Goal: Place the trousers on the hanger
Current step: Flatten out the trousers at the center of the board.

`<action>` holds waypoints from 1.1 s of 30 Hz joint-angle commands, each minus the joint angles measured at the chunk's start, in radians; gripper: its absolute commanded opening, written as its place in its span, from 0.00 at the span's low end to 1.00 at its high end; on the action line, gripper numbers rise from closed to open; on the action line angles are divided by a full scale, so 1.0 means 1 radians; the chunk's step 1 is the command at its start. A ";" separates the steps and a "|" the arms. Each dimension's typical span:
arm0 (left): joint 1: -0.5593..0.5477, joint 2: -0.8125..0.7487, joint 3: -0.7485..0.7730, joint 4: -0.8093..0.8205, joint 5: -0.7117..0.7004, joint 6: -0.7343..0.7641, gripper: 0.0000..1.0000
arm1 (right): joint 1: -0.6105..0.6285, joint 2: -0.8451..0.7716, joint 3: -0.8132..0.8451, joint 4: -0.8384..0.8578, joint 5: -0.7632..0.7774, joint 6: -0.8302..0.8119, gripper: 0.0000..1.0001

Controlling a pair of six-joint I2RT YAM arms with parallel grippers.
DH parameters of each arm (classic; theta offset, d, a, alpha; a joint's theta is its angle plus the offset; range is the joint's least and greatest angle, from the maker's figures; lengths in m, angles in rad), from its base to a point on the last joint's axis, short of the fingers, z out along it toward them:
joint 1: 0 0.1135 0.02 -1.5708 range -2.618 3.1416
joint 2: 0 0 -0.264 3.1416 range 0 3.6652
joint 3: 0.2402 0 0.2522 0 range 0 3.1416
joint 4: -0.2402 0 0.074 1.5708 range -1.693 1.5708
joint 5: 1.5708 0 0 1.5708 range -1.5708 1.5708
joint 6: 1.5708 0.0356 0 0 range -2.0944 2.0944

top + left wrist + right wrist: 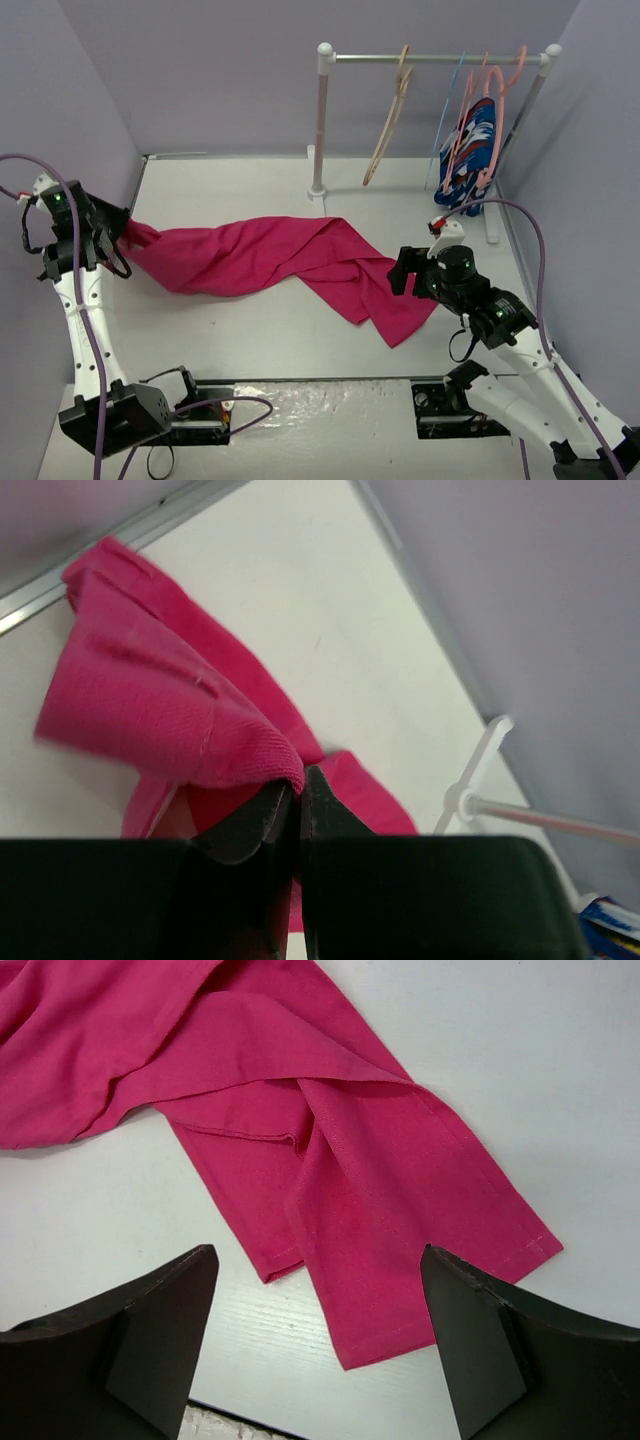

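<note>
White arms (75,300), blk joints (470,285), purple cables (541,250), green LEDs (58,198).

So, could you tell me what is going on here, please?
The left pincer is shut on one end of the trousers, which lie stretched across the table. The right pincer hovers open over their other end, holding nothing. The hanger hangs on the rail, untouched.

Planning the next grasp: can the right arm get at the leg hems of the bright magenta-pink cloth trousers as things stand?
Probably yes. The right gripper hangs open just above the hems of the magenta-pink trousers, which lie flat on the white table with nothing between.
</note>
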 commanded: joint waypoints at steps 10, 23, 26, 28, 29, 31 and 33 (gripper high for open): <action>0.012 -0.175 -0.173 0.064 0.030 0.218 0.00 | 0.021 0.552 0.082 0.507 0.028 -0.179 0.57; -0.001 -0.167 -0.330 0.222 0.155 0.279 0.00 | -0.046 0.906 0.116 0.919 0.023 -0.344 0.50; -0.006 -0.155 -0.338 0.230 0.160 0.294 0.00 | -0.080 0.948 0.125 0.993 -0.036 -0.347 0.51; -0.007 -0.149 -0.345 0.232 0.165 0.299 0.00 | -0.106 0.975 0.138 1.027 -0.082 -0.359 0.51; -0.008 -0.146 -0.348 0.235 0.169 0.302 0.00 | -0.114 0.989 0.150 1.034 -0.109 -0.367 0.51; -0.007 -0.140 -0.353 0.241 0.181 0.303 0.00 | -0.119 1.002 0.170 1.044 -0.147 -0.377 0.52; -0.006 -0.131 -0.352 0.243 0.189 0.303 0.00 | -0.120 1.019 0.195 1.044 -0.200 -0.383 0.53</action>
